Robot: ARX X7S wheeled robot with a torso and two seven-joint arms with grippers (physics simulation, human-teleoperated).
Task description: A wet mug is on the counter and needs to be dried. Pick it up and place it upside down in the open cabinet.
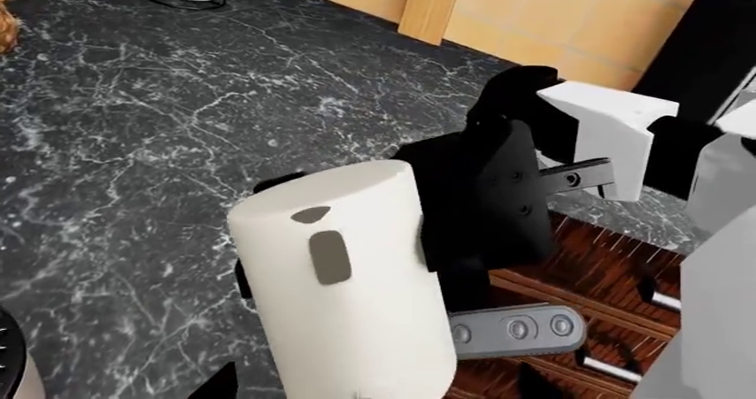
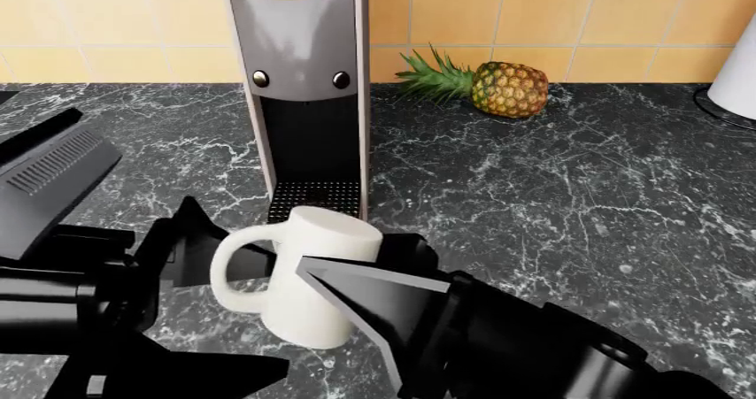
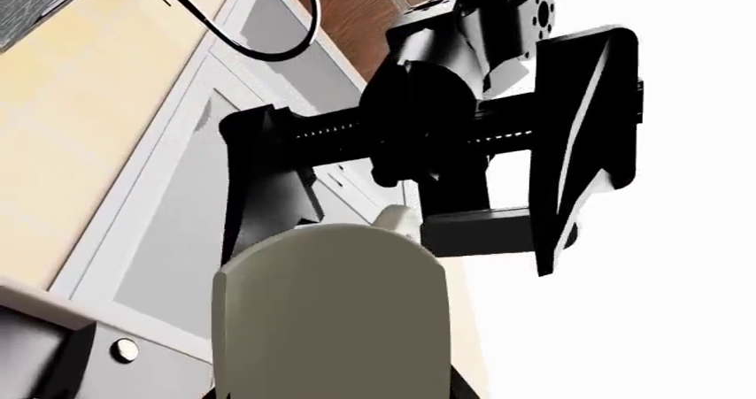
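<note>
Mug (image 2: 313, 280) was seen tilted, lifted well above the desk (image 2: 567, 195), pinched between the right gripper (image 2: 354, 284) jaws across its body; the left gripper (image 2: 177, 240) flanked its handle, jaw state unclear.

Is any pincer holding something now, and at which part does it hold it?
The right pincer holds the mug at its body; the left is only around its handle. A firm grip by the left cannot be told.
</note>
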